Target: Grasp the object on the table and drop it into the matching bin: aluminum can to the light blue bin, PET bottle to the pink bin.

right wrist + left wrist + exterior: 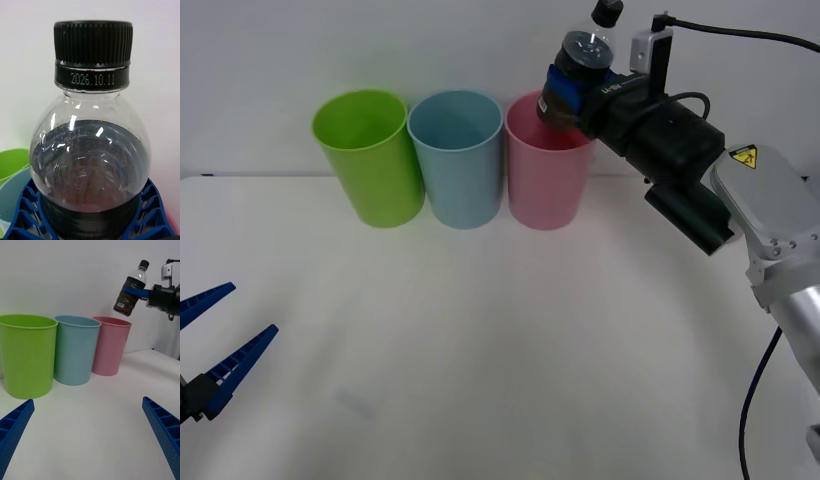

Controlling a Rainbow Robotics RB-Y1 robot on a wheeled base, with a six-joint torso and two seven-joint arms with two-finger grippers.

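Blue fingers of your right gripper point(565, 92) pinch the PET bottle point(131, 290) by its dark lower half, holding it tilted in the air above the pink bin point(546, 175). Your left gripper point(215, 345) hangs spread apart well above the table point(500, 350).

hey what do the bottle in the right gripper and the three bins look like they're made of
PET bottle: clear glossy plastic by its see-through wall and sharp highlights, with a ribbed matte black cap, probably plastic.

Pink bin, light blue bin and lime green bin: likely smooth moulded plastic, judging by uniform colour, thin rims and soft sheen.

Right gripper fingers: ribbed blue plastic.
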